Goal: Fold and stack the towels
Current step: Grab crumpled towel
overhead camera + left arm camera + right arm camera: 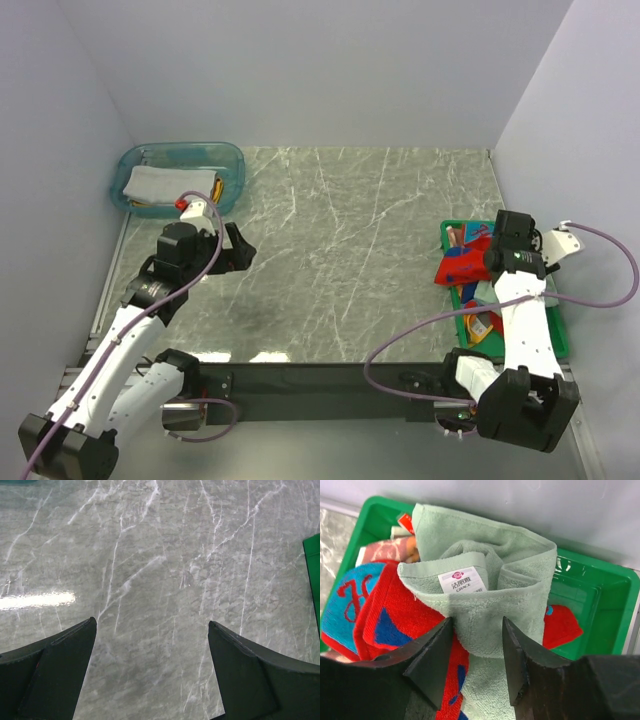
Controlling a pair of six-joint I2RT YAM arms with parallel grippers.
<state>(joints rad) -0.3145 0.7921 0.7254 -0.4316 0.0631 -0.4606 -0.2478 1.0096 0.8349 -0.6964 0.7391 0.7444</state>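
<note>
A pale green towel (490,595) with a white label lies bunched on top of a red towel with blue patterns (395,615) in the green crate (600,595). My right gripper (475,630) is over the crate with its jaws partly open above the pale green towel. In the top view the red towel (462,265) hangs over the crate's left edge below the right gripper (505,262). A folded pale grey towel (160,185) lies in the teal tub (232,160), with an orange edge under it. My left gripper (152,625) is open and empty above bare marble; it also shows in the top view (238,250).
The green crate (555,330) stands at the table's right edge against the wall; its corner shows in the left wrist view (312,570). The tub is at the far left corner. White walls close the table on three sides. Purple cables loop beside both arms.
</note>
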